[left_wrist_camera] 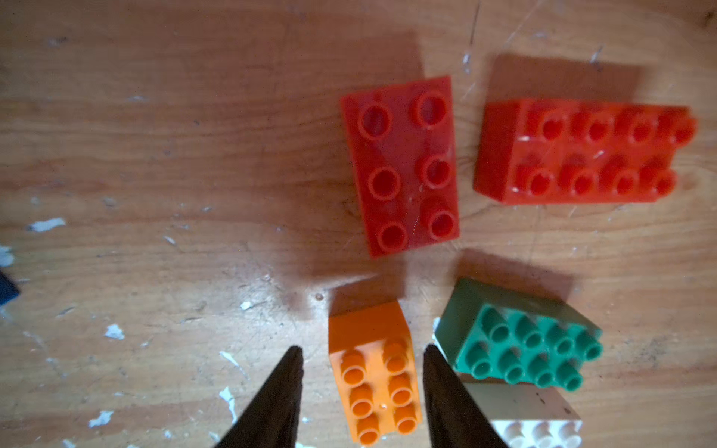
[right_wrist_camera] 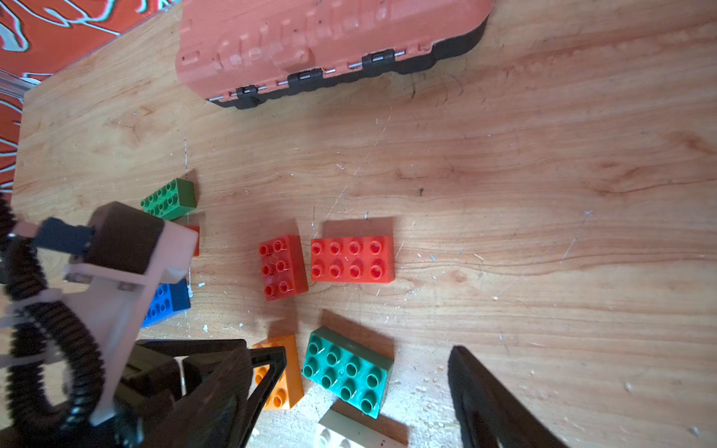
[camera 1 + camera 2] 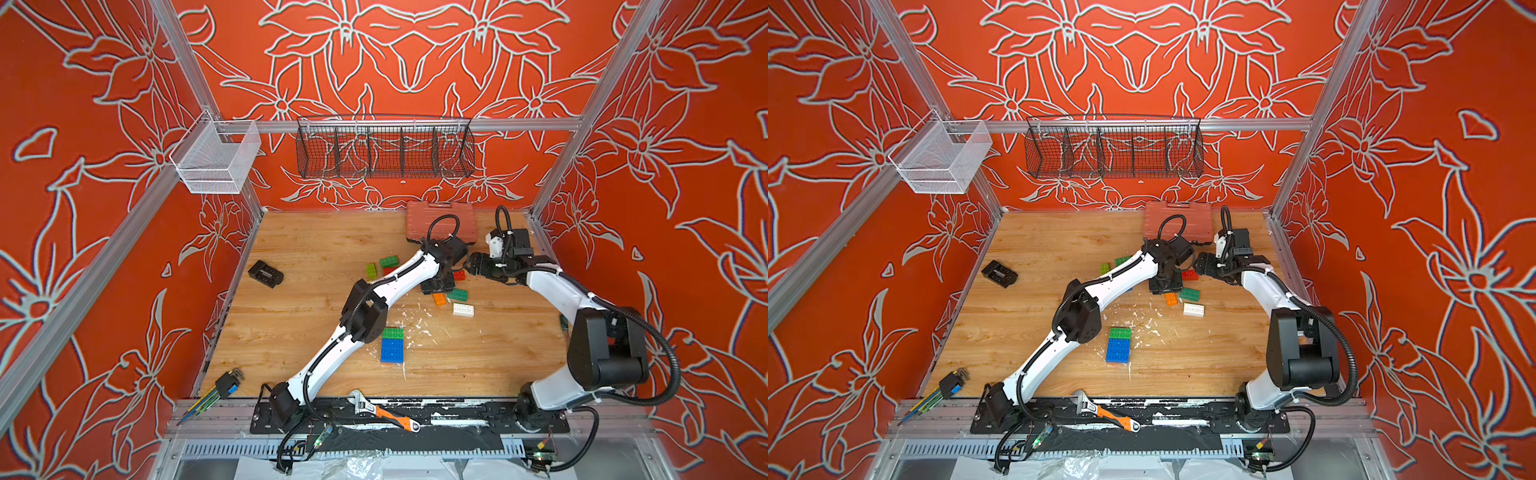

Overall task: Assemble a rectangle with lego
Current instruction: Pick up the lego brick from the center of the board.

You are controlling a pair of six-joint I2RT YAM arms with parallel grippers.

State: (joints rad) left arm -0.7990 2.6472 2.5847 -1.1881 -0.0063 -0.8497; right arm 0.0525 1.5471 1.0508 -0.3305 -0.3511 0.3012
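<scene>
In both top views the left gripper (image 3: 436, 286) pointed down at the table (image 3: 316, 299) over a loose cluster of lego (image 3: 458, 294). The right gripper (image 3: 478, 266) hovered close beside it, not touching it. Well behind the left gripper, toward the arm bases, lay a joined slab (image 3: 392, 345) of green and blue bricks.

From the left wrist, that gripper's fingers (image 1: 271, 407) were spread to either side of the orange brick (image 1: 374, 380). Bare wood showed at one finger (the other sat very close, and contact could not be told). Ahead of the tips lay a six-stud red brick (image 1: 403, 166) and an eight-stud red brick (image 1: 582, 151). Outside one finger sat the dark green brick (image 1: 523, 349), with the white brick (image 1: 535, 422) just beside it.

From the right wrist, the right gripper's fingers stood wide apart and held nothing. The dark green brick lay on the table below the gap, and the salmon case (image 2: 329, 38) lay far ahead of the tips.
</scene>
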